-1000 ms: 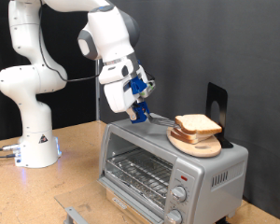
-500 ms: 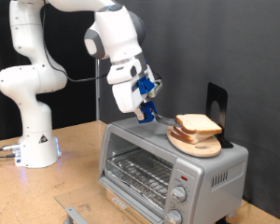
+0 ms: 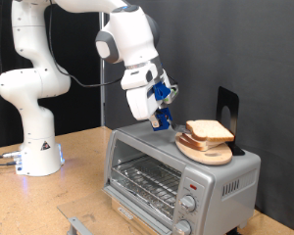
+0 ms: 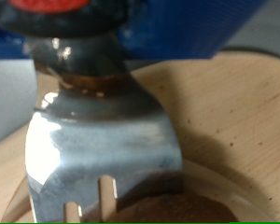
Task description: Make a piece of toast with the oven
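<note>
Silver fork (image 4: 98,149) is clamped in my gripper (image 3: 163,117), tines toward the piece of toast (image 3: 208,130), topmost on the wooden board (image 3: 208,154) atop the oven (image 3: 176,176), just beyond the fingers. Bread looks light, soft, crumbly; I judge lifting under its flat face safest.

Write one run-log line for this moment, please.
gripper: shut on fork | position: above oven top, beside bread pile on wooden board | oven rack: no bread visible
</note>
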Robot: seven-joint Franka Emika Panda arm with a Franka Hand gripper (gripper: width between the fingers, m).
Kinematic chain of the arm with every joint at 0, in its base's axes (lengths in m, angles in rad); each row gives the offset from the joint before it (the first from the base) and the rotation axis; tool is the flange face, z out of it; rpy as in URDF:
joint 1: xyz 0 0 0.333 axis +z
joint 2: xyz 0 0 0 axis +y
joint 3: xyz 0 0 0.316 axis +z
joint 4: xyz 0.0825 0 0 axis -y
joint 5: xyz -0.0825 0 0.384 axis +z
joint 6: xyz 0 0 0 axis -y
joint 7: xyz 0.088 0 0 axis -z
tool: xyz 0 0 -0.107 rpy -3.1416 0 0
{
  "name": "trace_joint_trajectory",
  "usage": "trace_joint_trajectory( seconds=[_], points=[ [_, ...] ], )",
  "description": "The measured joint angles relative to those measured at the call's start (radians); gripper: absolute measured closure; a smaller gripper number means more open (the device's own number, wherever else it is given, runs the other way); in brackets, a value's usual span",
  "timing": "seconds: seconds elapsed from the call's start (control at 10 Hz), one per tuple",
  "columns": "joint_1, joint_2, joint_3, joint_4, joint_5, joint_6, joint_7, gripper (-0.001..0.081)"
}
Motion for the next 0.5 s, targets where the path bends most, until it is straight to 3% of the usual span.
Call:
trace_joint_trajectory(
  seconds=[0.5],
  points=[
    [0.000,0.048,0.001,0.044,-0.019,0.001,0.019,0.0317]
  ],
)
